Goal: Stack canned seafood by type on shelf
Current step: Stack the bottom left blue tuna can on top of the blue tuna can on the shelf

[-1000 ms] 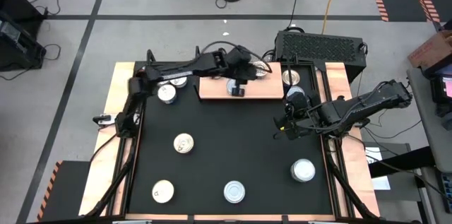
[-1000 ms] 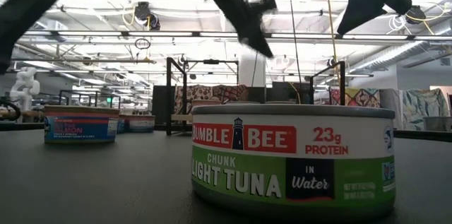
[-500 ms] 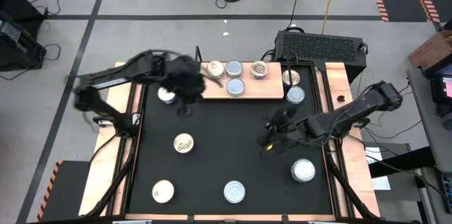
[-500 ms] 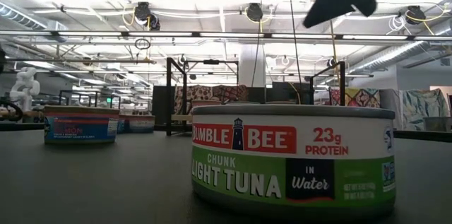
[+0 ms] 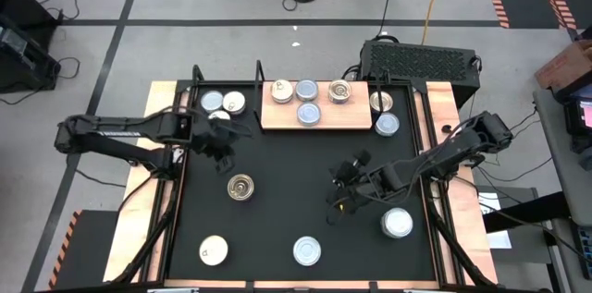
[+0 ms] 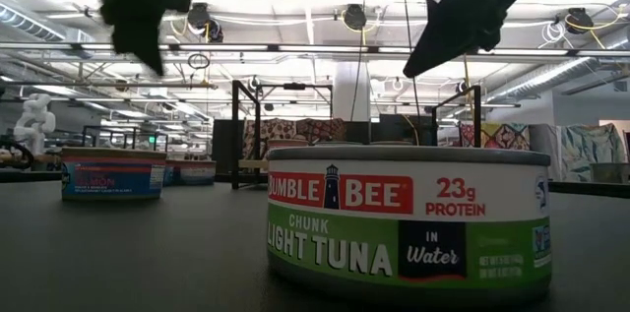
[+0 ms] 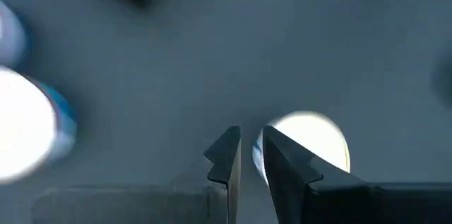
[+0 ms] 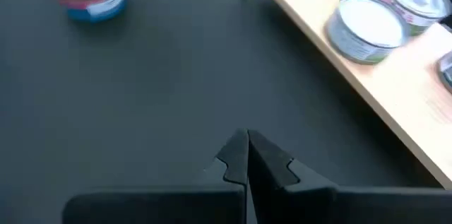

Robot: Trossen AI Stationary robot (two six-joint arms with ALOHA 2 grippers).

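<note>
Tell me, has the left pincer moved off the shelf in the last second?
Yes. The left pincer was over the shelf a second ago; now it hangs off its left end, above the black tabletop.

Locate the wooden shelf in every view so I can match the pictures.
High view: the shelf sits at the table's far edge, top centre.
Low view: mid-distance, left of centre, mostly hidden behind the tuna tin; its black post shows.
Left wrist view: not in it.
Right wrist view: upper right, running diagonally.
Shared landmark: the silver-topped tin near the shelf's front edge.
</note>
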